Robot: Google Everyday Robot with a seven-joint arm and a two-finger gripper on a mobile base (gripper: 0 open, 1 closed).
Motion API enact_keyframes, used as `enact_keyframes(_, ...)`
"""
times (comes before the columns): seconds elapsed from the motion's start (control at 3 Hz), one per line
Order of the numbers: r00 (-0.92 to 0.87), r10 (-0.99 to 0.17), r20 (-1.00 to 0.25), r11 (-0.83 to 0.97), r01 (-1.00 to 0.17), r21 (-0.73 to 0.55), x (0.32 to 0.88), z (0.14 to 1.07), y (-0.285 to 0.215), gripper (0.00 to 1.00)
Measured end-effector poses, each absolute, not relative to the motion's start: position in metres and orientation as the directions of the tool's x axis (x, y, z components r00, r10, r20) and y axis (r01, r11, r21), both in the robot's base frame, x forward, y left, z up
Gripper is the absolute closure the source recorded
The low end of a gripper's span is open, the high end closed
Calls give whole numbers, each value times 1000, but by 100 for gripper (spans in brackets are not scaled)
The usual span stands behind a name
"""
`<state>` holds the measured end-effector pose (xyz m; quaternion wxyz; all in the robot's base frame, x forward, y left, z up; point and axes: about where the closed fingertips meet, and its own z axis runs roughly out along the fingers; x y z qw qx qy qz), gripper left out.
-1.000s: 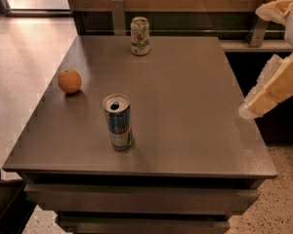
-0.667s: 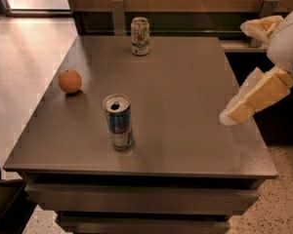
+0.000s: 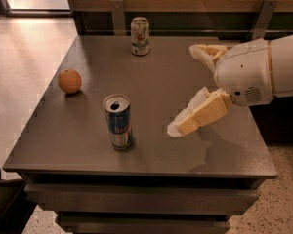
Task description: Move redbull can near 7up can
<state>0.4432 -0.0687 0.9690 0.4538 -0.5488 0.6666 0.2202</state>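
Note:
The redbull can [image 3: 118,122], slim and blue-and-silver with an opened top, stands upright near the front of the grey table [image 3: 161,77]. The 7up can [image 3: 140,35], white with green and red markings, stands upright at the table's back edge, well apart from it. My gripper [image 3: 181,88] comes in from the right above the table, to the right of the redbull can and a short gap from it. Its two cream fingers are spread apart and hold nothing.
An orange [image 3: 69,81] lies on the left side of the table, left of and a little behind the redbull can. A dark wall with metal brackets [image 3: 118,14] runs behind the table. Tiled floor lies to the left.
My gripper has moved left, further over the table and closer to the redbull can. The cans and the orange have not moved.

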Motion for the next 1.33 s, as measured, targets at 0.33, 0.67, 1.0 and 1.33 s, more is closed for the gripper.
enact_keyframes(0.33,39,-388,-921,257,-955,-149,438,973,-23,0)
enact_keyframes(0.67,40,-288,-957,229,-967,-110,438,979,17,0)
enact_keyframes(1.0,38,-290,-956,227,-968,-107,438,977,19,0)
enact_keyframes(1.33,19,-268,-963,222,-972,-81,441,959,28,0)
